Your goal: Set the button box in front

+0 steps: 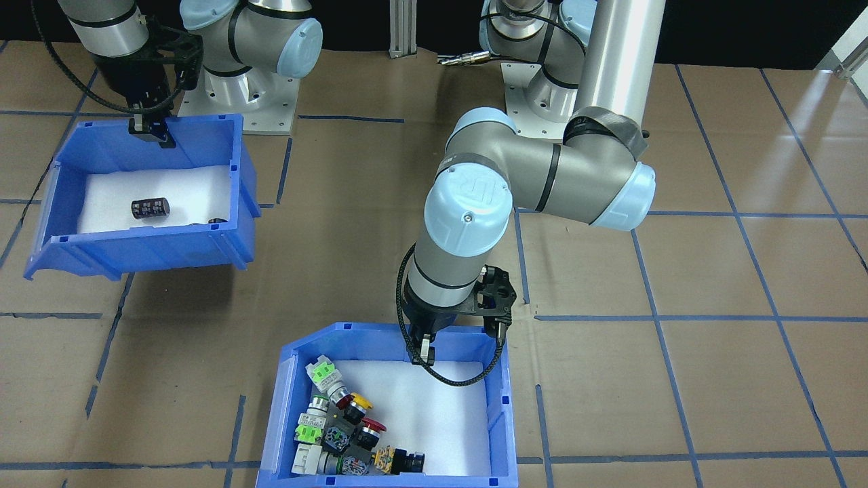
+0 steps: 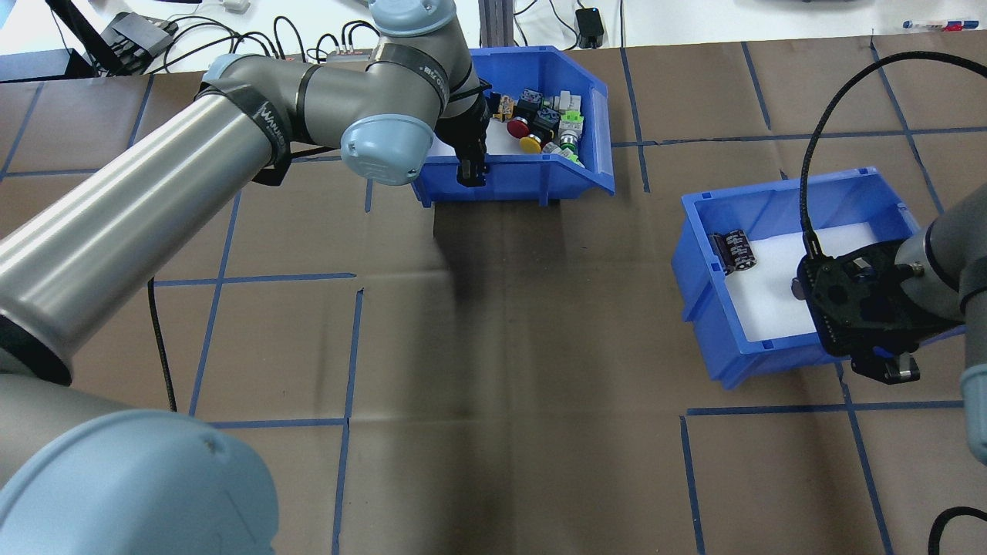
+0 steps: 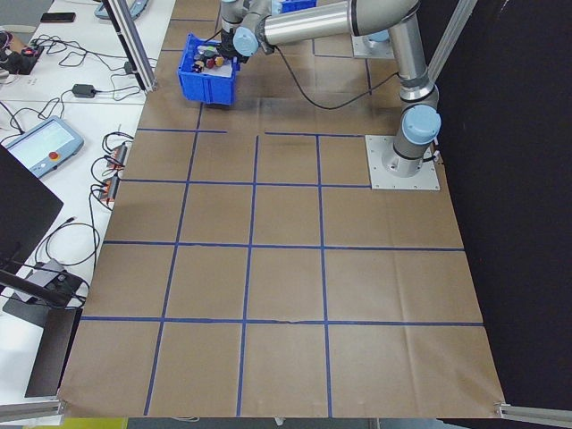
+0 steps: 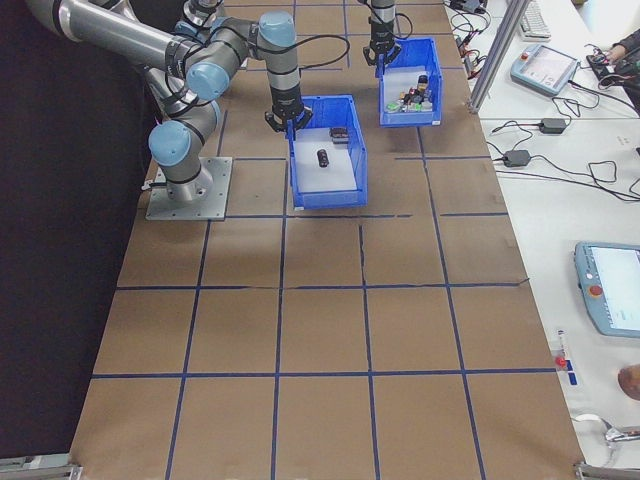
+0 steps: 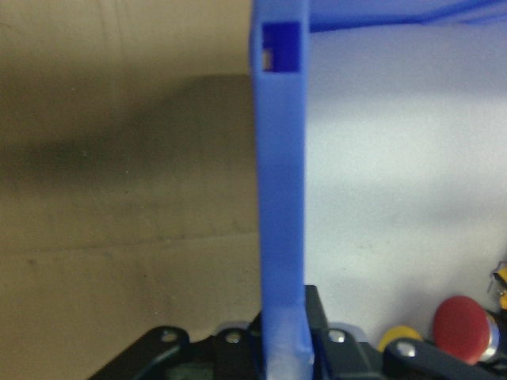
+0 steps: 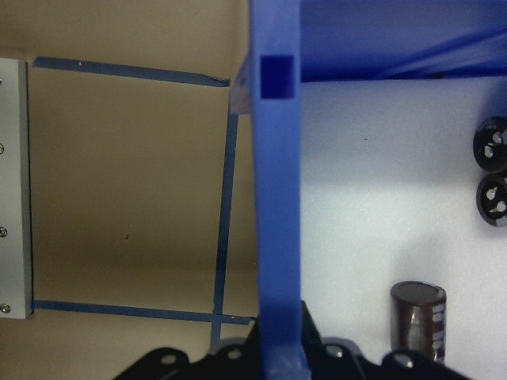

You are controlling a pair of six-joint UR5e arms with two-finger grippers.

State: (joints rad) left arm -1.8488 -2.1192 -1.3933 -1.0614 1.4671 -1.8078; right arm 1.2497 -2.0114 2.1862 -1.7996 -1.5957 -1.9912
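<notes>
In the overhead view, the left gripper [image 2: 472,171] is clamping the near wall of the button box [image 2: 540,173], its fingers straddling that thin blue wall as the left wrist view shows, and the box is sitting at the far side of the bench [image 2: 493,347], close to the bench's far edge and the cables beyond it. The pinch is lying near the middle of the wall, but the box could still swing or tip about the gripper if it is being lifted or dragged quickly, and the loose push-button switches [image 2: 544,123], which are crowding the corner away from the grip, could slide and shift the weight further. A thin plastic wall is also offering little purchase, so slipping is a fair risk. Toward the robot, a broad stretch of brown bench with blue tape lines is lying open for bringing the box forward. Further right, the second blue bin [image 2: 759,339] with dark capacitors [image 2: 736,250] is standing well apart, and the right gripper [image 2: 887,370] is gripping its near wall in the same way, as the right wrist view shows; the two arms could be crowding each other if both boxes head for the middle together.
</notes>
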